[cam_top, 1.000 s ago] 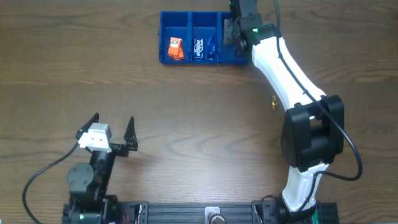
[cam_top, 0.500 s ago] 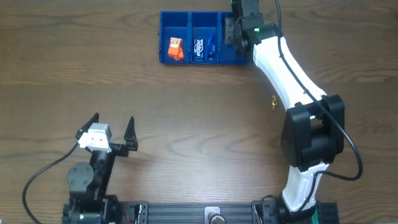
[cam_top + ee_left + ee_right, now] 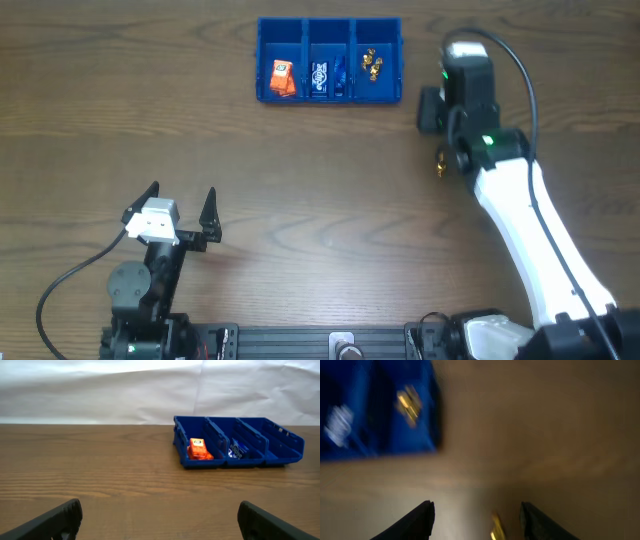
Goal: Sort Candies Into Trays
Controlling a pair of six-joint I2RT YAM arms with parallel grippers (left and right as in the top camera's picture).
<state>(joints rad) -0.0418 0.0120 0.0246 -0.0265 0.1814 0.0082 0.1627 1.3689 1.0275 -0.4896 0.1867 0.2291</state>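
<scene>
A blue three-compartment tray [image 3: 330,93] lies at the far middle of the table. An orange candy [image 3: 283,79] is in its left bin, a blue candy [image 3: 323,76] in the middle bin, and gold candies [image 3: 372,64] in the right bin. One loose gold candy [image 3: 440,163] lies on the wood to the tray's near right. My right gripper [image 3: 437,112] hangs open above it; in the right wrist view this gold candy [image 3: 495,527] sits between the spread fingers of the gripper [image 3: 477,522]. My left gripper [image 3: 183,205] stands open and empty at the near left, facing the tray [image 3: 237,445].
Bare wooden tabletop [image 3: 300,180] stretches between the tray and the arm bases. A white backdrop [image 3: 150,390] rises behind the table's far edge.
My right gripper has drawn back from over the tray's right bin toward the near right, now above the loose gold candy. The gold candies in that bin are uncovered. The left arm is still.
</scene>
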